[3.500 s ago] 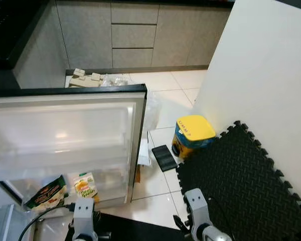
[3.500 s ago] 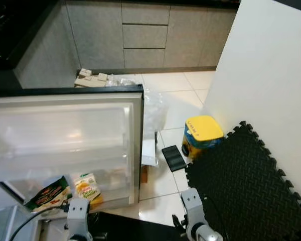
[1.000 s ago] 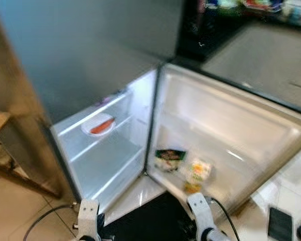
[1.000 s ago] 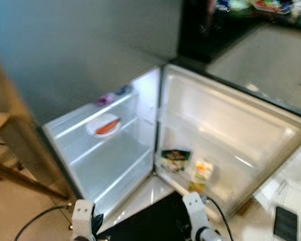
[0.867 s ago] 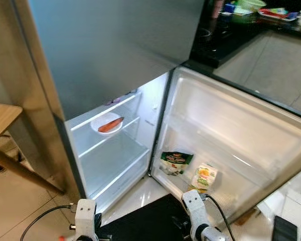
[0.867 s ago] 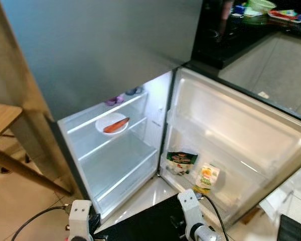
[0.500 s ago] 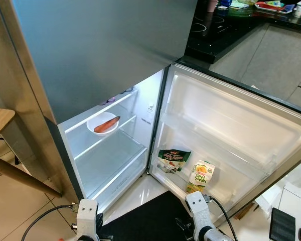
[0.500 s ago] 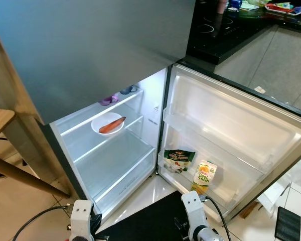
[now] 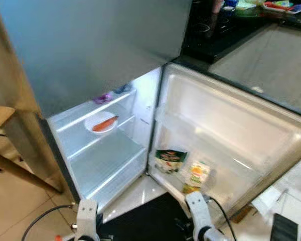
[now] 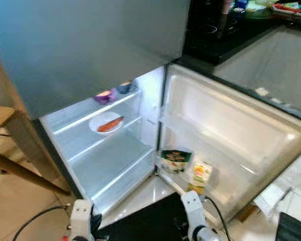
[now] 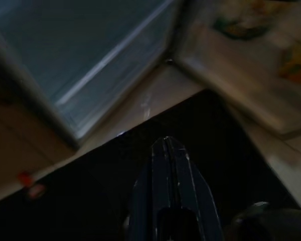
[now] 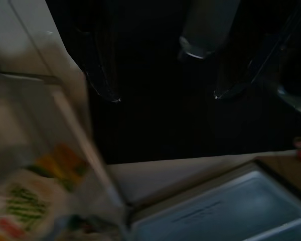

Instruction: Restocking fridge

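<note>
The lower fridge compartment [image 10: 108, 165] stands open and lit. A white plate with a long orange item [image 10: 106, 123] rests on its middle shelf. Above it are a purple bowl [image 10: 105, 95] and a small blue one [image 10: 124, 88]. The open door [image 10: 241, 125] swings to the right, and its lower bin holds a green packet [image 10: 173, 161] and a juice carton [image 10: 201, 175]. Both arms hang low in front of the fridge. My left gripper [image 11: 166, 148] is shut with nothing in it, over the dark floor mat. My right gripper [image 12: 166, 96] is open and holds nothing.
A wooden table [image 10: 0, 118] and its slanting leg stand at the left. A black counter [image 10: 215, 30] with dishes runs behind the door. A flat black object [image 10: 290, 228] lies on the tiles at the right. A cable [image 10: 35, 216] runs from my left arm.
The view swung from the floor beside the door to the fridge interior, then shifted slightly and blurred. Both arms still hang low, and nothing in the fridge has moved.
</note>
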